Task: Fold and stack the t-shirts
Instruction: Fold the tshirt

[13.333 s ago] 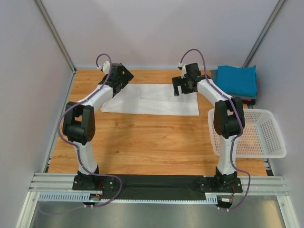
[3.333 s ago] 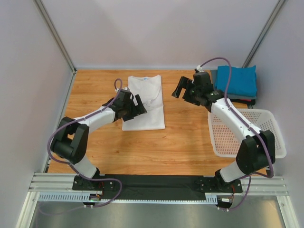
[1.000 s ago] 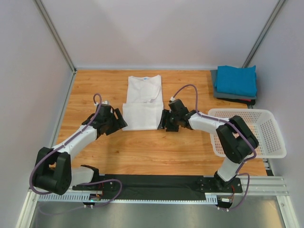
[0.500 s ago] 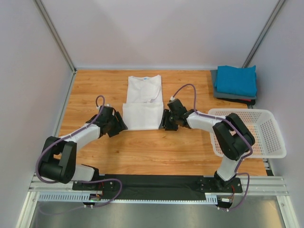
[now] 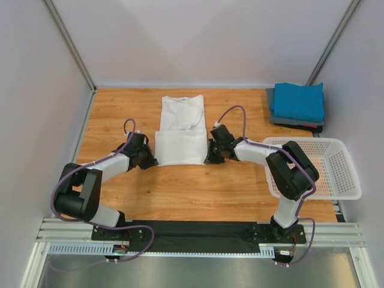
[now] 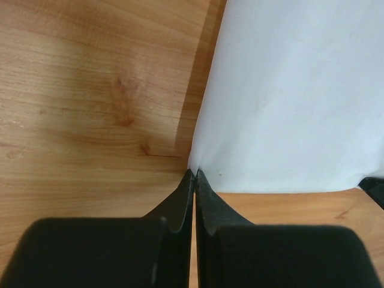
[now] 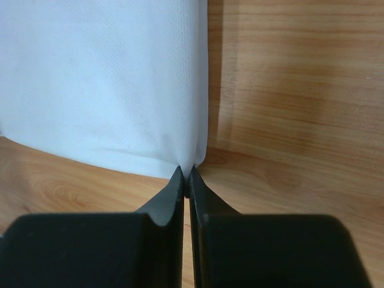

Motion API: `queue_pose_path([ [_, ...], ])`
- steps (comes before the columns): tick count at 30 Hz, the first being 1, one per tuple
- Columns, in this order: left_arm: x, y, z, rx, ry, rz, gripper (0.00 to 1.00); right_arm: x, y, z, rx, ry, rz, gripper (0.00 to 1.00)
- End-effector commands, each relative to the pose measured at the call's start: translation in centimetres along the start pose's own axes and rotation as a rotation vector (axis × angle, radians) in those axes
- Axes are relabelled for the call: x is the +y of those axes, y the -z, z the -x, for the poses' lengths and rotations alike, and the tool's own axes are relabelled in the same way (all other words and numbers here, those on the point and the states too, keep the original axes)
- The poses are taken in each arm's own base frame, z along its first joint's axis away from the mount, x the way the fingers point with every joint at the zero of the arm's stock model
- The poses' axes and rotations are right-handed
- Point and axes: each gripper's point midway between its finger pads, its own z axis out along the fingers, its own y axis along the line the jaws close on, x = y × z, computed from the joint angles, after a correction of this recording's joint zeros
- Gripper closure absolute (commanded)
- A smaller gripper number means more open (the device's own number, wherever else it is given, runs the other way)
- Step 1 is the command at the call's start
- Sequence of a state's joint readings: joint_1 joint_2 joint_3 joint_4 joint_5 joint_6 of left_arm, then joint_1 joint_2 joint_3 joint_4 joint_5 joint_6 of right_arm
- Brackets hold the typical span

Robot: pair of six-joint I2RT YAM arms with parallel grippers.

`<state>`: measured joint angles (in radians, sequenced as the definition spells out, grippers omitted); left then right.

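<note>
Near corners of white shirt [image 5: 180, 129] clenched, one by left fingers [image 6: 180, 207], one by right fingers [image 7: 174, 198]; long axis runs straight away from both.

Arms stretched low, left gripper [image 6: 195, 177] and right gripper [image 7: 186, 175] clamped tight.

At least four t-shirts can be counted: one white t-shirt [image 5: 182, 129] on the tabletop [image 5: 198, 186], and at least three more in a single stack at the far right corner, one teal t-shirt [image 5: 298, 101] on top of one dark grey t-shirt [image 5: 294, 123], with red and black below. There is one white mesh basket [image 5: 348, 180]. Two arms are in view, one left arm [image 5: 102, 165] and one right arm [image 5: 258, 153]. They carry two claws in all, the left claw [image 5: 155, 162] and the right claw [image 5: 207, 160], each with two fingers.
</note>
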<state>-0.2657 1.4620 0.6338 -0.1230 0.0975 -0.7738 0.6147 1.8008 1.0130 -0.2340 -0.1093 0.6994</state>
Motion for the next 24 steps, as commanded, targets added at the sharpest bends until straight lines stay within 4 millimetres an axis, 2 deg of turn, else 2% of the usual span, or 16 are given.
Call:
queue_pose_path([
  [1,-0.1,0.3,-0.2,0.025,-0.014,0.002,1.00,-0.4,0.3,-0.1,0.003,0.023,-0.031,1.00],
  [6,1.5,2.4,-2.4,0.061,-0.022,0.072,1.00,-1.7,1.5,-3.7,0.077,0.012,-0.036,1.00],
  [7,1.3,3.1,-2.7,0.052,-0.041,0.072,1.00,-2.3,1.9,-5.0,0.098,0.017,-0.044,1.00],
  [8,2.1,3.5,-4.1,0.086,-0.043,0.104,1.00,-2.5,2.3,-5.9,0.117,0.021,-0.049,1.00],
  [9,1.7,4.2,-4.6,0.082,-0.062,0.091,1.00,-2.8,2.8,-7.5,0.140,0.028,-0.055,1.00],
  [10,1.8,4.6,-5.3,0.092,-0.062,0.093,1.00,-2.8,3.1,-8.3,0.149,0.035,-0.055,1.00],
  [11,2.7,5.0,-6.7,0.121,-0.054,0.115,1.00,-3.2,3.4,-9.2,0.163,0.040,-0.069,1.00],
  [13,2.9,5.7,-8.1,0.136,-0.067,0.114,1.00,-2.6,4.4,-10.9,0.183,0.060,-0.059,1.00],
  [14,3.5,6.6,-8.9,0.143,-0.069,0.123,1.00,-3.1,4.7,-12.2,0.203,0.066,-0.072,0.99],
  [16,3.7,7.7,-10.3,0.155,-0.082,0.119,1.00,-2.5,6.0,-14.1,0.213,0.089,-0.067,1.00],
  [17,4.3,8.8,-10.7,0.135,-0.091,0.126,1.00,-3.4,6.3,-15.1,0.221,0.096,-0.093,1.00],
  [19,4.2,10.1,-11.7,0.117,-0.116,0.114,1.00,-2.8,7.5,-16.7,0.224,0.104,-0.063,0.99],
  [20,4.7,11.3,-12.2,0.107,-0.120,0.111,1.00,-3.3,7.9,-17.9,0.246,0.070,-0.065,1.00],
  [22,4.7,12.8,-12.9,0.092,-0.093,0.087,1.00,-2.7,9.4,-19.0,0.244,0.077,-0.029,1.00],
  [23,5.6,13.4,-13.6,0.110,-0.094,0.109,1.00,-3.3,9.9,-19.6,0.246,0.055,-0.052,1.00],
  [24,5.6,13.8,-14.1,0.119,-0.098,0.096,1.00,-2.8,10.7,-19.5,0.227,0.055,-0.024,1.00],
])
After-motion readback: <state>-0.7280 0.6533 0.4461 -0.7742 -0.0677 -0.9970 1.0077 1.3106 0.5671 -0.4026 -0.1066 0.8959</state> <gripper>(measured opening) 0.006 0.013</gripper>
